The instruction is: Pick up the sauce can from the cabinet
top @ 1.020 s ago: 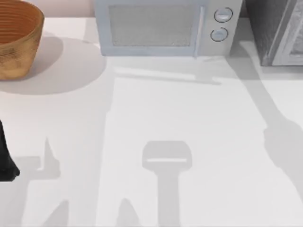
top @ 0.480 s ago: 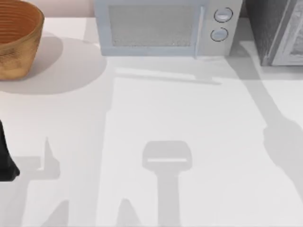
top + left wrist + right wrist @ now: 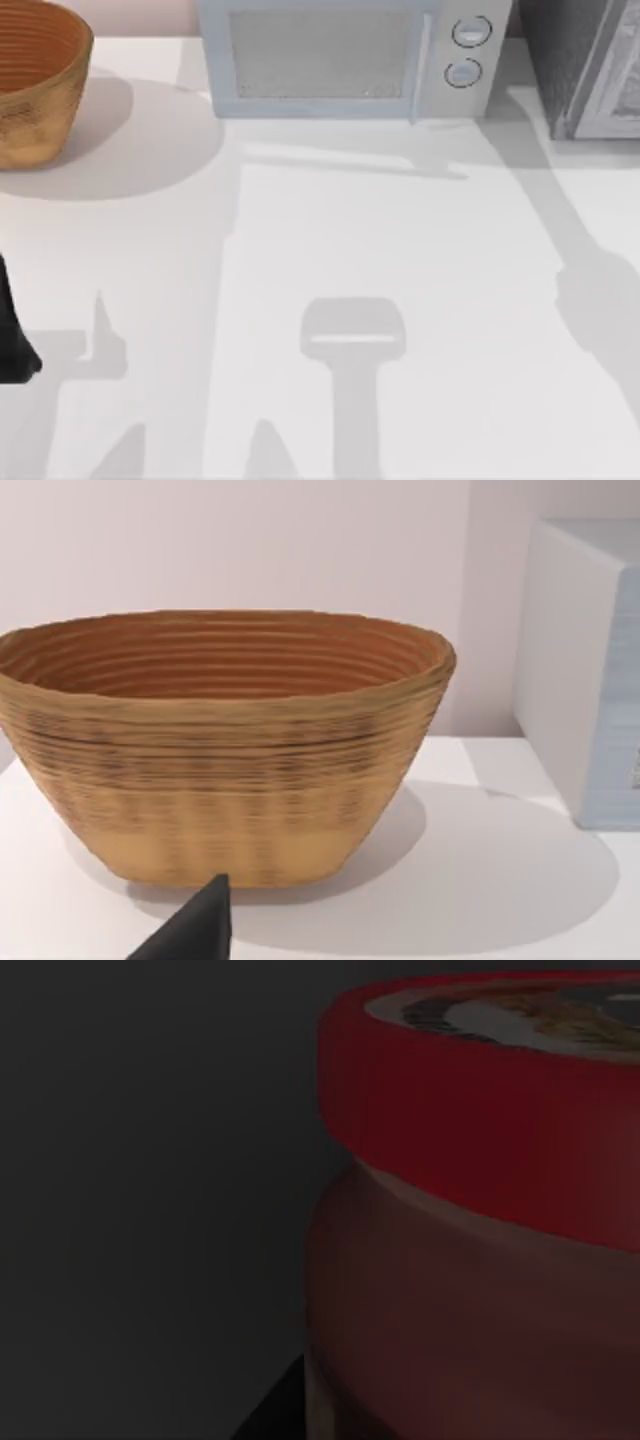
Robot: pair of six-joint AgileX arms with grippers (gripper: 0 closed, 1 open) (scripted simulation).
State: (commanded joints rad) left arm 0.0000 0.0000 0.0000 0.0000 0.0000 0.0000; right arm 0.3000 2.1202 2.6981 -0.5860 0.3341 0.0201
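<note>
reach step, by my judgement: sauce can point(image 3: 480, 1230) sits inside the dark cabinet point(image 3: 580, 60), right up against the right arm's wrist camera. jaw state i cannot tell. next: close squarely around the can's body.

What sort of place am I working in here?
Probably a mock kitchen counter, rendered: a white table carries a microwave, a woven basket and a dark speckled cabinet. The right wrist view is dim, close on the red-topped sauce can.
</note>
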